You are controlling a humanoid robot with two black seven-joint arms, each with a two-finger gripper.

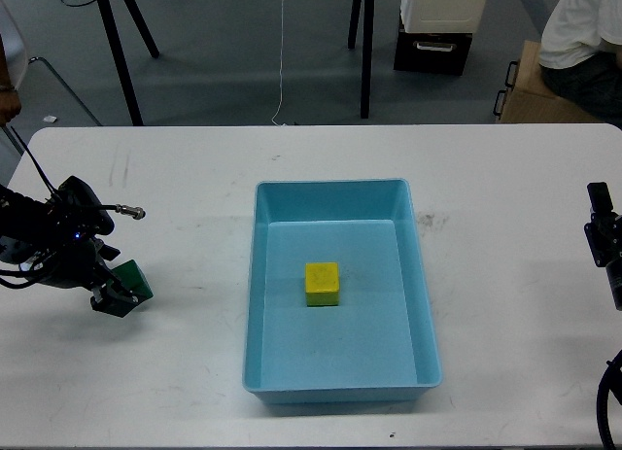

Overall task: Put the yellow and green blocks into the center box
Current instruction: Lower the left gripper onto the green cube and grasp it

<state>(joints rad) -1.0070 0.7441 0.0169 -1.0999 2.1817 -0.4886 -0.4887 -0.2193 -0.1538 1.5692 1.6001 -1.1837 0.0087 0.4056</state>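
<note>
Robotics lab, white worktable (pixel 311 149), tripod legs (pixel 121 51), floor cable (pixel 282 51)

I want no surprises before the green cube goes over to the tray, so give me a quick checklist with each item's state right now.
1. Small dark green cube between the left gripper fingers: ok.
2. Cube lifted clear of the white table: cannot tell.
3. Bright yellow cube already inside the light blue plastic tray: ok.
4. Free tray floor beside the yellow cube: ok.
5. Right gripper away from the tray: ok.
</note>
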